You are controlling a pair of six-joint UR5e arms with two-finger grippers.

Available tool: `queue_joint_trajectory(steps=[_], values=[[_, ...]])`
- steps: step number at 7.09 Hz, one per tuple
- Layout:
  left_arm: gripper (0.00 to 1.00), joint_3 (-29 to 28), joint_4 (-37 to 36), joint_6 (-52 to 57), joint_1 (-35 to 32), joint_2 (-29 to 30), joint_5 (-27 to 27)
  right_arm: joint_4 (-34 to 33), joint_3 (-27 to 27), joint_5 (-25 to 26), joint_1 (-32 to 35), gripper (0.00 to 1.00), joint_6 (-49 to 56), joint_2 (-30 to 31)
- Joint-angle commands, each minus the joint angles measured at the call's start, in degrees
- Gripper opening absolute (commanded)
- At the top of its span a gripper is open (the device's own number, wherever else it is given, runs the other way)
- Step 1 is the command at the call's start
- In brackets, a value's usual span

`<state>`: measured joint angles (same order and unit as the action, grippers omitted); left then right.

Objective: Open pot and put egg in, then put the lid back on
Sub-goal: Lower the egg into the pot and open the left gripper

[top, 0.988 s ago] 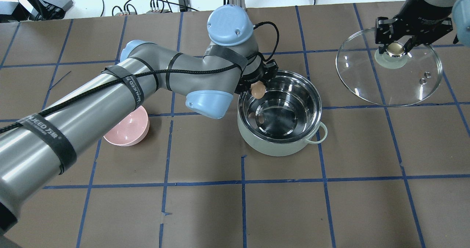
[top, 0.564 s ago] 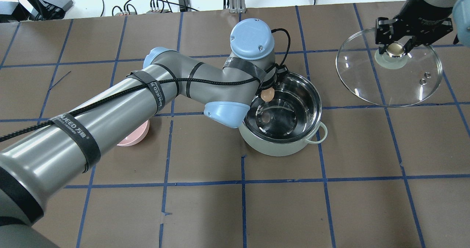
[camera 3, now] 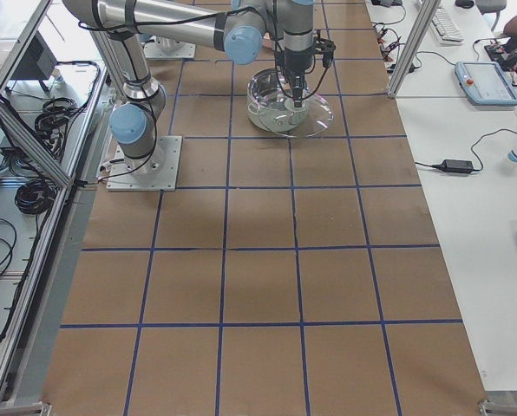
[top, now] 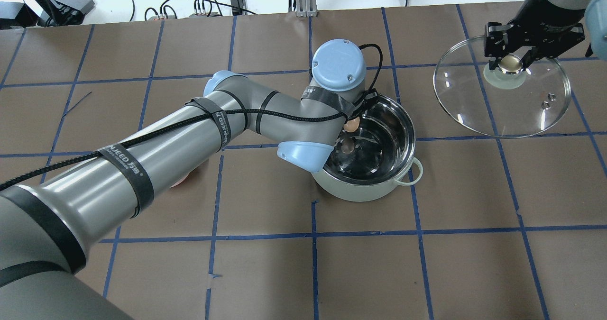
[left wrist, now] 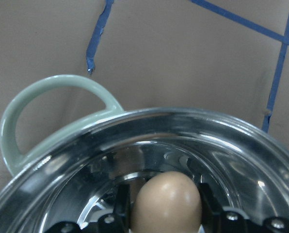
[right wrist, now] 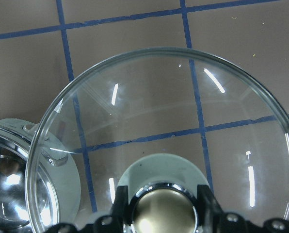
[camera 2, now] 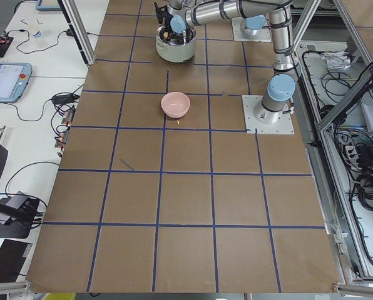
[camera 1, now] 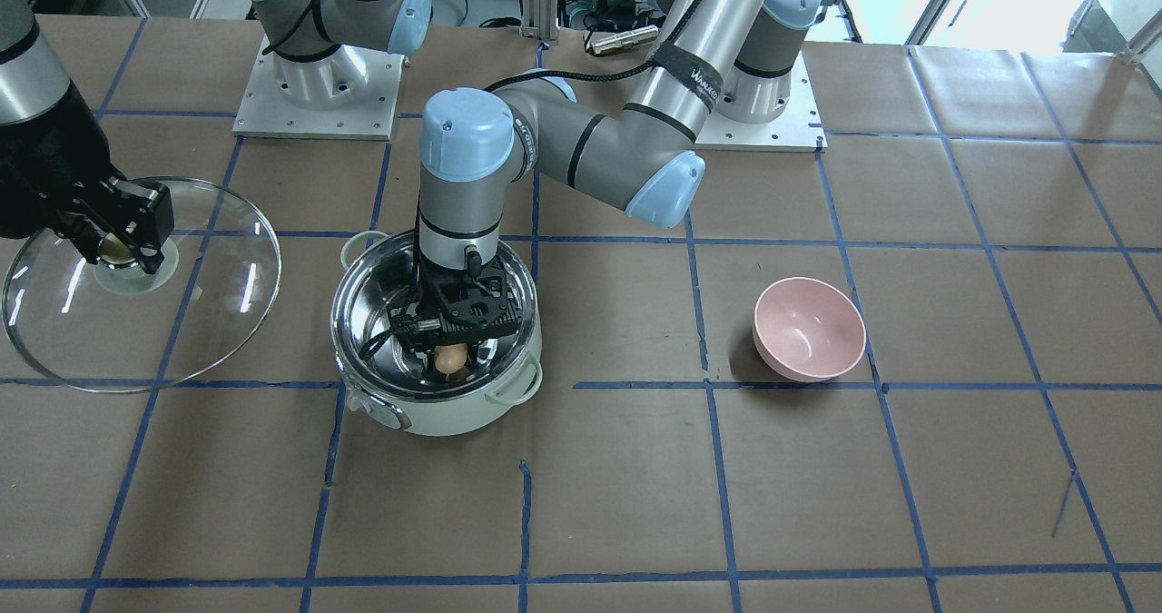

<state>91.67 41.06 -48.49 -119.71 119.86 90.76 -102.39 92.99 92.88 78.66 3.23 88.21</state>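
Note:
The mint-green pot [top: 360, 193] stands open at mid-table; it also shows in the front view [camera 1: 427, 422] and left wrist view [left wrist: 42, 111]. My left gripper [camera 1: 451, 359] is shut on the tan egg [camera 1: 450, 357] and holds it inside the pot's steel bowl, above the bottom. The egg also shows in the overhead view [top: 351, 124] and left wrist view [left wrist: 168, 199]. My right gripper [top: 510, 63] is shut on the golden knob [right wrist: 165, 208] of the glass lid [top: 502, 111], held off to the right of the pot. The lid also shows in the front view [camera 1: 209, 322].
A pink bowl [camera 1: 810, 330] stands on the robot's left of the pot, mostly hidden under my left arm in the overhead view. Blue tape lines grid the brown table. The arm bases [camera 1: 318, 95] stand at the back edge.
My left arm has swung right and carried the egg from the pot's rim to over and into the pot. The right gripper and lid have stayed still.

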Motion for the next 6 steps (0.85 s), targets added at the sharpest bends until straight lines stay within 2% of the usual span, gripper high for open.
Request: queue_joint_trajectory(steps=[1,2,5,6], values=[[0.62,-0.7,-0.37,-0.03,-0.09,0.55,0.12,0.0,0.0,-0.16,0.0,0.32,0.02,0.03],[0.81,-0.88,-0.37,-0.03,-0.09,0.38,0.12,0.0,0.0,-0.24,0.0,0.32,0.02,0.03],[0.97,-0.88,0.59,1.63,1.74,-4.71,-0.05,0.0,0.09,-0.42,0.09,0.33,0.02,0.12],[1.0,-0.97,5.3,3.38,5.24,-7.51,-0.84,0.0,0.44,-1.38,0.61,0.32,-0.94,0.73]])
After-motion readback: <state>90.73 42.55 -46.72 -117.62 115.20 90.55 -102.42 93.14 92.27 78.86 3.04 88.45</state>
